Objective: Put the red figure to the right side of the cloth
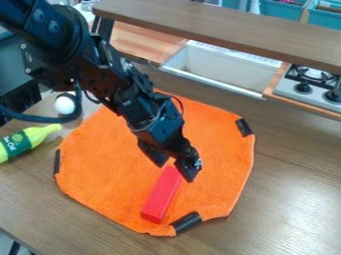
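operator: where's your worry?

spotter: your black two-finger gripper point(174, 172) is open and holding nothing, its fingers point(188, 171) parted around the upper end of the long red rectangular block point(161, 195). that block lies slantwise on the orange fabric cloth point(110, 172), in its lower middle. close there and you'd likely pinch just one end, so the long free part could swing or droop.

operator: and the cloth?

spotter: press too low and you may nip the soft fabric and drag it along. slide the block rather than lift it, and you could ruck the cloth. let the near end dip and it might knock the black tab point(186, 222) beside it.

operator: what can't you make out?

spotter: how high your fingertips sit, or whether one touches the block. your arm hides some cloth, and the yellow-green plastic bottle point(28, 141) is cut off at the left edge.
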`<state>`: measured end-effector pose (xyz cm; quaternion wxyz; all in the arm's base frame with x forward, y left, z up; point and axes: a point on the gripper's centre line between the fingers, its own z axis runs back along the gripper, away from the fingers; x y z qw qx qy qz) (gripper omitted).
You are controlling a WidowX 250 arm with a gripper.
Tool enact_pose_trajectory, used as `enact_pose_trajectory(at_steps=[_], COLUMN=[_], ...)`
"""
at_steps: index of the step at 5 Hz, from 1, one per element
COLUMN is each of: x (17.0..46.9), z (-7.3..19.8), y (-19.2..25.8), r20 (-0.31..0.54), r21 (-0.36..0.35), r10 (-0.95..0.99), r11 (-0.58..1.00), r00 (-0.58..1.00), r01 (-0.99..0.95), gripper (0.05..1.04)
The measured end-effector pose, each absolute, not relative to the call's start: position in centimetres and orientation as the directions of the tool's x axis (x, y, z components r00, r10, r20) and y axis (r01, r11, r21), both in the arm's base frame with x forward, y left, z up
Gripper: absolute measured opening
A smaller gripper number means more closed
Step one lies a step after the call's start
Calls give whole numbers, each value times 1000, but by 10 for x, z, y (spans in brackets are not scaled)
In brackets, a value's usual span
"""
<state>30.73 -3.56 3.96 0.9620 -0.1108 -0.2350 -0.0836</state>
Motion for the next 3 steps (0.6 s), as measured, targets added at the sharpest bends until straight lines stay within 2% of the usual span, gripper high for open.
enact_pose_trajectory(at_steps=[1, 3], x=[304, 301], z=[32, 24], y=[-35, -27], r20=[445, 417], r21=[-178, -101], r10=[-105, -55], r11=[963, 989], r00=[889, 907], r01=[203, 106], gripper=[999, 999])
